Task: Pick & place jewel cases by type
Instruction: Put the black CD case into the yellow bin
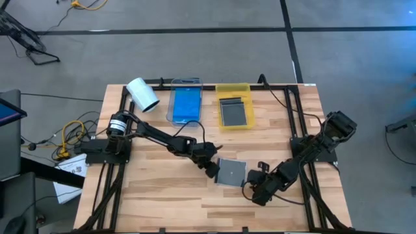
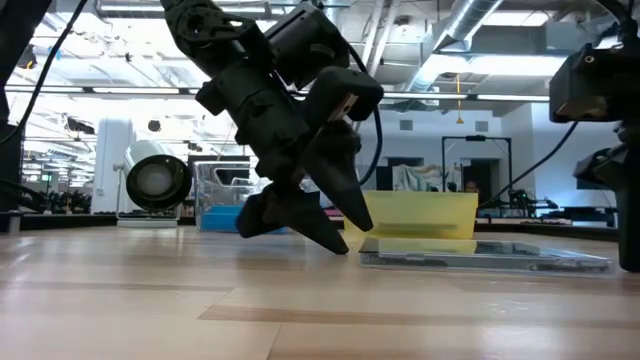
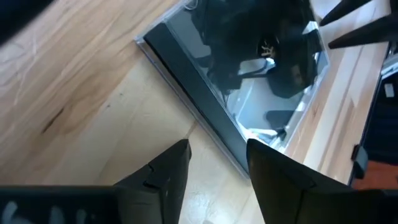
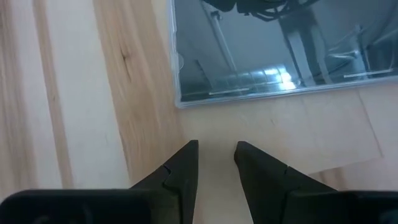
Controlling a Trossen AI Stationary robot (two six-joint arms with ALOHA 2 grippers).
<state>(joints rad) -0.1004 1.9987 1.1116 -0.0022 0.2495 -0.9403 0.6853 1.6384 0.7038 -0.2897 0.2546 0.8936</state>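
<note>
The work surface is a pale wooden tabletop [image 1: 162, 195] framed in black rails, set on a grey floor; the low view shows an open workshop with ceiling ducts behind it.

Along the far edge stand a white cylindrical device with a black, lens-like front on a stand, a clear rectangular tray [image 1: 186, 84] and a yellow rectangular tray [image 1: 233, 88]. The clear tray holds translucent bright blue jewel cases [image 1: 186, 105]; the yellow tray holds dark grey jewel cases [image 1: 235, 112]. How many lie in each stack cannot be told.

One dark grey jewel case [image 1: 231, 173] lies flat on the table near the centre, between the two arms. It is the only case seen outside the trays.

The left gripper [image 1: 212, 168] is down at the case's left edge. In its wrist view the fingers [image 3: 163, 175] stand partly open, just short of the dark spine, holding nothing. The right gripper [image 1: 255, 186] sits low at the near right corner of the same case. Its fingers [image 4: 180, 169] stand close together with a narrow gap, near the case edge and empty.

Judgement: sorting appears nearly complete. The remaining step is to lift this last case and place it in the yellow tray with its like. No grasp is yet made.
</note>
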